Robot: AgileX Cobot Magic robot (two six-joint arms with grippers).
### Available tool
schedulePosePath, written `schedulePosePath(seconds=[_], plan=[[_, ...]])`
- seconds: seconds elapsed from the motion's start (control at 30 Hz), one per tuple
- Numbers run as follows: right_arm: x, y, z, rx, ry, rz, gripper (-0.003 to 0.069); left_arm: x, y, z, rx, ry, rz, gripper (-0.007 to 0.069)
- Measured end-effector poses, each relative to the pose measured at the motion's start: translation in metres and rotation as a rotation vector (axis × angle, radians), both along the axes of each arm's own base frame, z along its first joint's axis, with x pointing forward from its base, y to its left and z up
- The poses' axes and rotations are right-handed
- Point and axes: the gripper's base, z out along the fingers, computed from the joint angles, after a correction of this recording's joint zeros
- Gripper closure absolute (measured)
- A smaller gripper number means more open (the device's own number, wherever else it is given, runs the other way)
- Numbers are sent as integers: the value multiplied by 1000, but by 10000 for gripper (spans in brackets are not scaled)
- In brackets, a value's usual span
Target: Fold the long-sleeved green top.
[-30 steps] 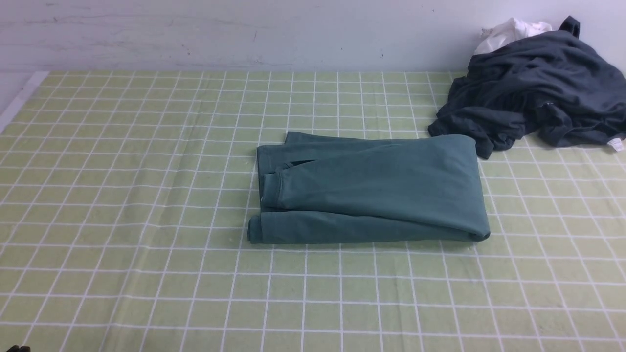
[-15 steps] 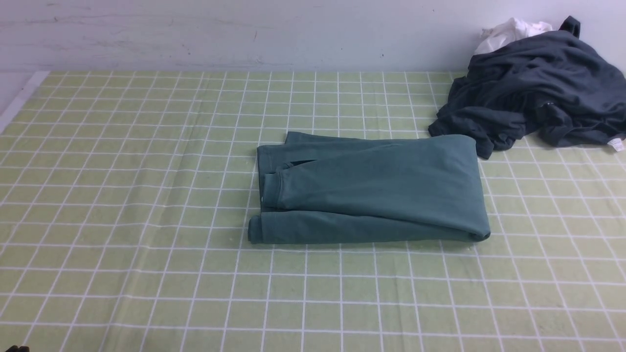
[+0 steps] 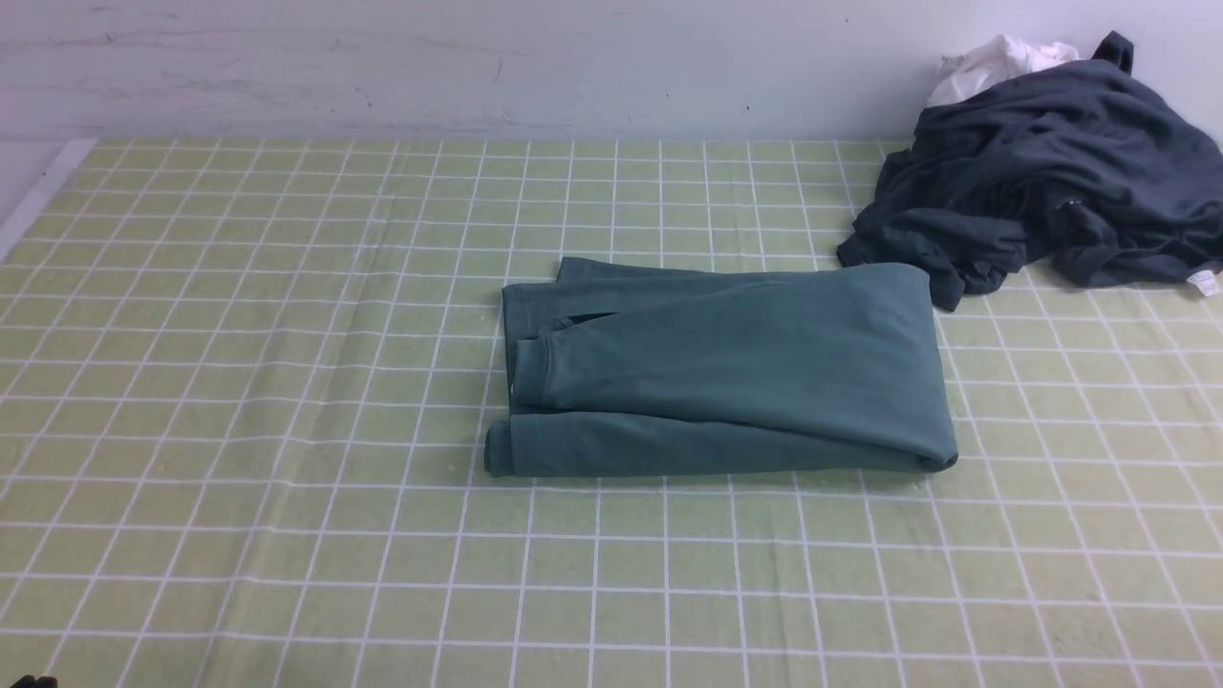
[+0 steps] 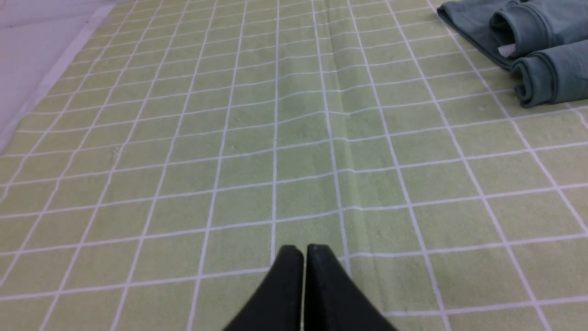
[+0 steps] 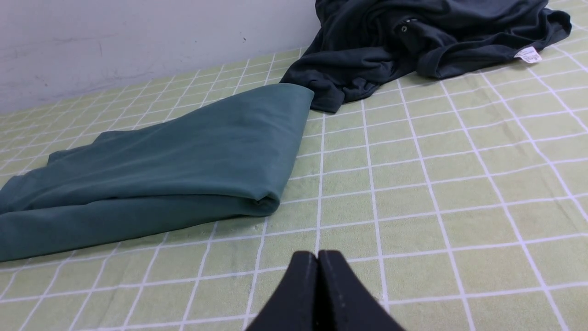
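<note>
Both tools [image 4: 303, 250] [image 5: 317, 255]: plain matte black, tapered, pointed fingers.

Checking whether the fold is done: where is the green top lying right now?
In the front view the green long-sleeved top lies folded mid-table, slightly right of centre; its far right corner meets the dark grey garment.
</note>
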Motion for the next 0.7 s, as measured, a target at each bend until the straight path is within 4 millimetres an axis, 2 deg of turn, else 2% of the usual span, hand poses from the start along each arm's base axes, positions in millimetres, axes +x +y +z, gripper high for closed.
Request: schedulePosePath(seconds=[0.7], plan=[[0,0,0,3,0,-1,666,0,0,0,0,0,0,628]])
